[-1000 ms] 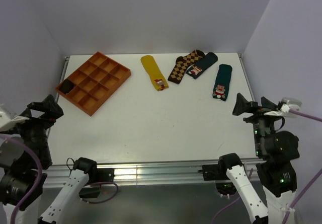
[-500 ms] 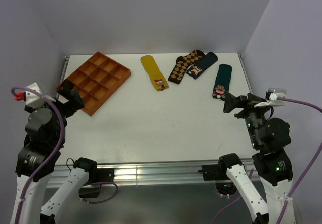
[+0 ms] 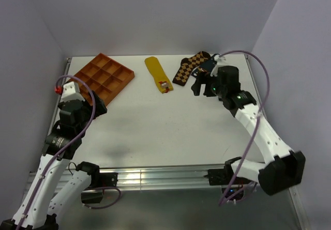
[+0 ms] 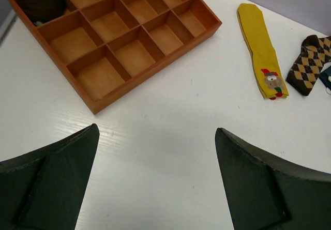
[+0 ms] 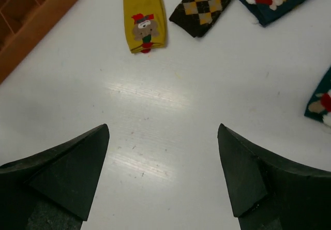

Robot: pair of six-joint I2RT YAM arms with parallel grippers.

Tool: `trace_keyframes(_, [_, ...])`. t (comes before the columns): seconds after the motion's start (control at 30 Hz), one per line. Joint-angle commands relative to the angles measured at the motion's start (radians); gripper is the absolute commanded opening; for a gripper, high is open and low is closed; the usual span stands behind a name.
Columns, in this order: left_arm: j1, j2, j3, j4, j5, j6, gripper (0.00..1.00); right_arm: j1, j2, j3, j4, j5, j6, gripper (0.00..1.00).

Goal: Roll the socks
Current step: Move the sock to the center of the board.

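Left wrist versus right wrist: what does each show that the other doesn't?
Left wrist only: most of the orange tray, a dark bundle in its far corner compartment, and the yellow sock at full length. Right wrist only: a dark sock with its Santa figure, and a second dark sock at the right edge. Both: the yellow sock's toe figure, the argyle sock, a tray corner.

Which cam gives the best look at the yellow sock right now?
Left wrist: the yellow sock lies whole in frame, cuff to toe, with the figure clear. Right wrist shows the figure larger but cuts the cuff end off at the top edge. Top external shows it whole but small.
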Motion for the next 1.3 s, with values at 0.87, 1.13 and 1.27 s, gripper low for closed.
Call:
trace_keyframes(0.87, [0.049, -0.081, -0.18, 0.212, 0.102, -0.043, 1.0, 0.201, 1.183, 0.922, -0.057, -0.04, -0.063, 0.53])
trace_keyframes(1.13, [0.083, -0.083, -0.18, 0.217, 0.143, -0.041, 0.99, 0.202, 1.176, 0.799, -0.056, -0.045, 0.032, 0.5])
trace_keyframes(1.27, [0.09, -0.098, -0.184, 0.215, 0.147, -0.038, 0.99, 0.217, 1.141, 0.689, -0.022, -0.026, 0.061, 0.5])
